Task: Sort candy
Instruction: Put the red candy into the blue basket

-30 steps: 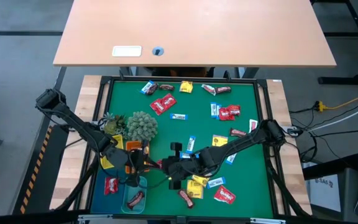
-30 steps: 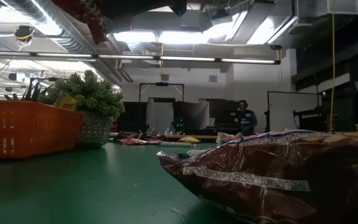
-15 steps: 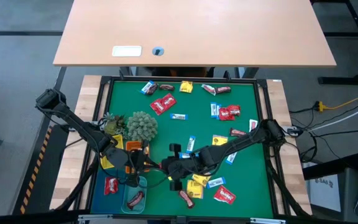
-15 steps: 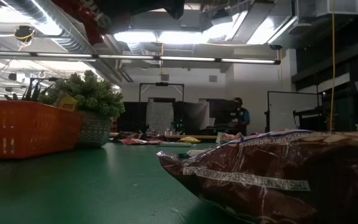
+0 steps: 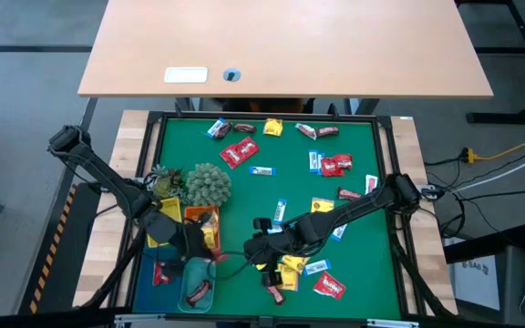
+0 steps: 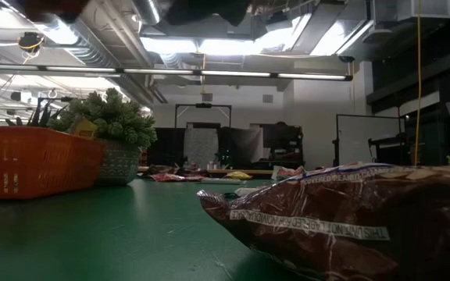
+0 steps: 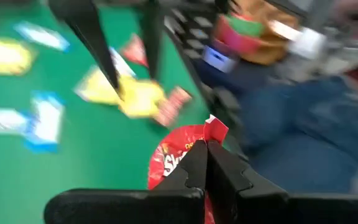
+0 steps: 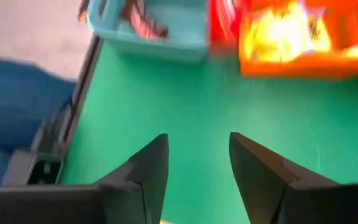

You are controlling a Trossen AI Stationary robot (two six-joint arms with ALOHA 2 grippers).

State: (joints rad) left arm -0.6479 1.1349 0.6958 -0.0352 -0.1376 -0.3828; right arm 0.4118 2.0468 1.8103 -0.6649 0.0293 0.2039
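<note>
Candy lies scattered on the green mat [image 5: 244, 191]: red packets [image 5: 240, 152], yellow squares [image 5: 272, 128], blue-white wrappers [image 5: 314, 161] and brown bars [image 5: 272, 290]. My left gripper [image 5: 210, 255] is shut on a red packet [image 7: 174, 163], above the mat between the orange tray [image 5: 203, 223] and the teal tray [image 5: 197, 290]. My right gripper [image 8: 194, 163] stands open just to its right, over bare mat, with nothing between its fingers. A brown packet [image 6: 342, 218] lies on the mat and fills the low view's foreground. My left gripper pinches the red packet between its two fingers, close to one corner [image 7: 216, 128], which sticks out past the fingertips. The fingers come from the table's left, slanting down. The packet is lifted clear of the mat, most of it hanging beside and below the fingers.
A spiky plant ball [image 5: 208, 184] stands left of centre. The orange tray holds yellow candy, the teal tray a brown bar [image 5: 199, 292], the blue tray [image 5: 160, 273] a red packet; a yellow tray [image 5: 156, 232] sits by the left arm. A wooden desk [image 5: 281, 46] lies beyond.
My left gripper has drawn away from the right gripper toward the table's left and near edges, tipping and rolling, and has carried the red packet with it. The right gripper has stayed near its place and turned a little.
</note>
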